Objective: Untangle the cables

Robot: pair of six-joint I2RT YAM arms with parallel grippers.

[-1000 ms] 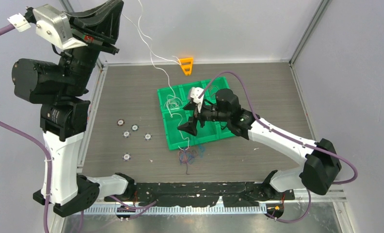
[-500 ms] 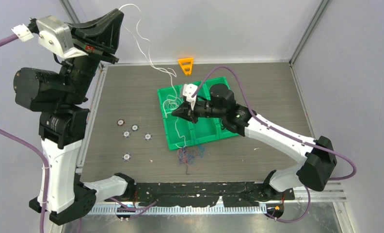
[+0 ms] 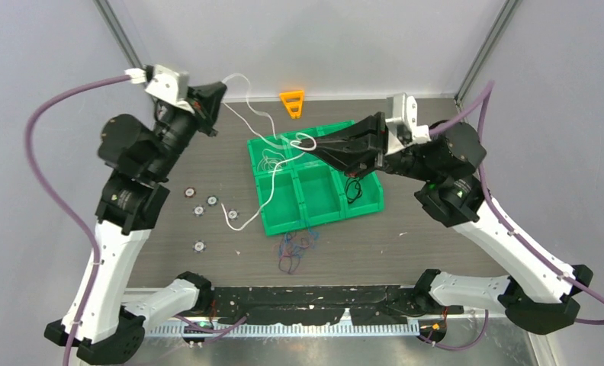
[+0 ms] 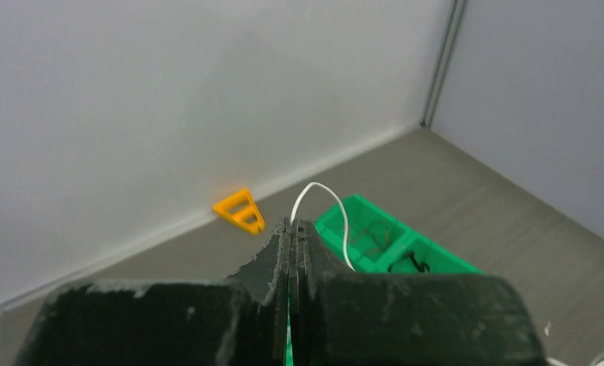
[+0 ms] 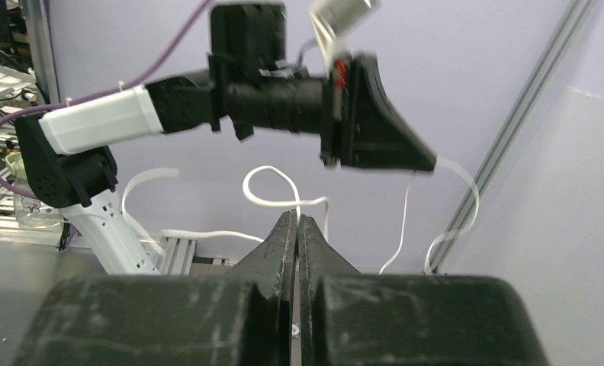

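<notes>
A thin, flexible white cable [image 4: 316,185] runs through the air between the two arms. One stretch arcs out of the left hand [image 4: 292,226], whose two black matte fingers are pressed flat together on it. Further along, the cable curls into a small loop just above the right hand [image 5: 297,217], whose fingers are likewise closed tight on it. A loose tail droops from there, crosses the near-left corner of the tray and ends in the air above the surface near the discs.

Below the cable sits a bright green plastic tray [image 3: 322,219], square-walled and split into what looks like six compartments, though the right hand hides part of the back row. A short black cable [image 3: 352,191] lies coiled in the near-right compartment. A few hair-fine white wires [image 3: 271,162] are heaped in the back-left one.

Just in front of the tray, a small knot of blue, red and purple cables [image 3: 295,250] rests on the surface [image 3: 375,244], which is grey-brown with a wood-grain look. Left of the tray lie five small round silver discs [image 3: 212,201], scattered apart from one another. An orange plastic triangular frame [image 3: 292,103] stands at the far edge against the pale wall.
</notes>
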